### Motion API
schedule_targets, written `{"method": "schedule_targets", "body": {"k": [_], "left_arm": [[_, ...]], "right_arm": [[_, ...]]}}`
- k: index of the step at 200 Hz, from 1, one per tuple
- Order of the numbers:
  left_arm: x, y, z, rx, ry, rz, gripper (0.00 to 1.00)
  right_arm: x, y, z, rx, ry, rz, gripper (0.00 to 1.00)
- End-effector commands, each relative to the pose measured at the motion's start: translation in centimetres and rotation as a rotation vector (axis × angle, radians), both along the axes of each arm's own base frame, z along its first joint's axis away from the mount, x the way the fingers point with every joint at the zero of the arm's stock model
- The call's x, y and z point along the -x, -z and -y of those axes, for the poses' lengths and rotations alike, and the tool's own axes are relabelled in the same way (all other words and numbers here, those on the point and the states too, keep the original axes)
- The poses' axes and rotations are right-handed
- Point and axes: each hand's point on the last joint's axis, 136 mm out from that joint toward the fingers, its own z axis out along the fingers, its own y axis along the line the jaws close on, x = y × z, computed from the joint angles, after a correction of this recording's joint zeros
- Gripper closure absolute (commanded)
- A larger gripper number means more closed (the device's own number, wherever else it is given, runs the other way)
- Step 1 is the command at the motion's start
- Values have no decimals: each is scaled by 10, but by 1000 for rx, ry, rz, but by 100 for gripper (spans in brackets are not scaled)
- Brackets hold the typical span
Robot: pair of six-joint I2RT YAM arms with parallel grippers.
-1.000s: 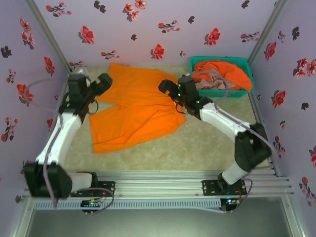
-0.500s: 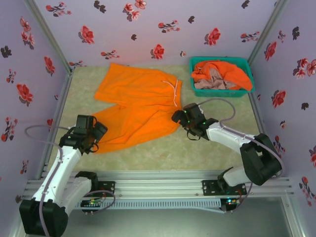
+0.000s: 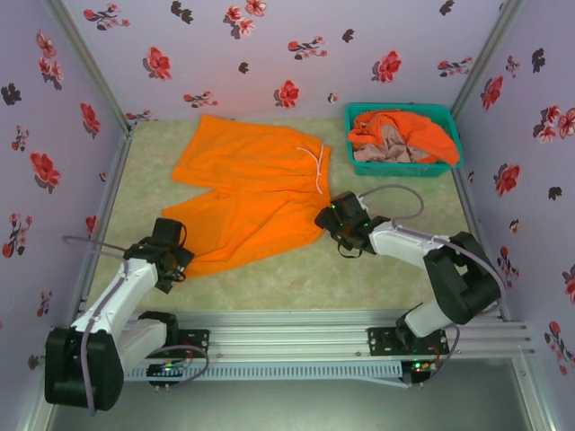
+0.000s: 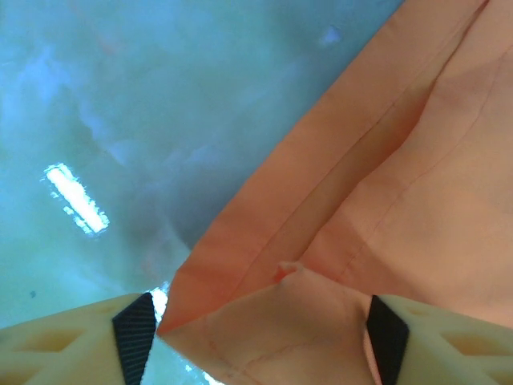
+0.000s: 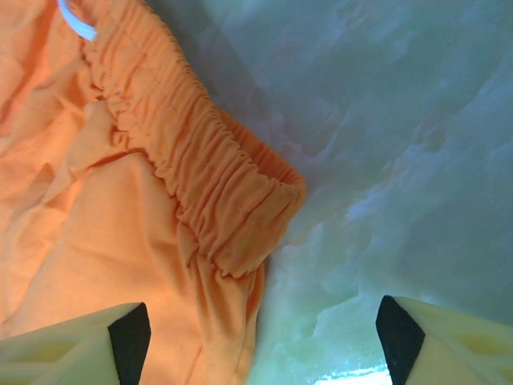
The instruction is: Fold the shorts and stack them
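Pale marbled table (image 3: 377, 278) carries flat bright orange cloth shorts (image 3: 252, 189), with a white drawstring (image 3: 316, 166) at the waistband. Teal plastic mesh basket (image 3: 402, 108) at far right holds another orange pair (image 3: 413, 126) and a pink-beige pair (image 3: 382, 154). Left gripper (image 4: 260, 337) straddles the hem corner, fingers apart, not clamped. Right gripper (image 5: 260, 337) straddles the waistband corner, likewise released.

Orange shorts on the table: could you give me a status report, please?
Left gripper open over hem corner. Right gripper open at waistband corner. Orange shorts flat, unfolded. Basket apart, far right.
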Motion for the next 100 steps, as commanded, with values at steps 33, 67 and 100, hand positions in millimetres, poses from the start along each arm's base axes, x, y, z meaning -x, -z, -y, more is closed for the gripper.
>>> {"method": "schedule_targets", "body": {"k": [33,67,100], "left_arm": [[-18,14,1,-12,-1,44,44],[-26,15,3,-10,6,60,63],[-32,13,3,-12,12,79,87]], "right_arm": [[-32,-3,-14,4,-6,32,30],[-40,6,-17,18,-11,10,35],[-44,16,-20,22,-15,-12,51]]}}
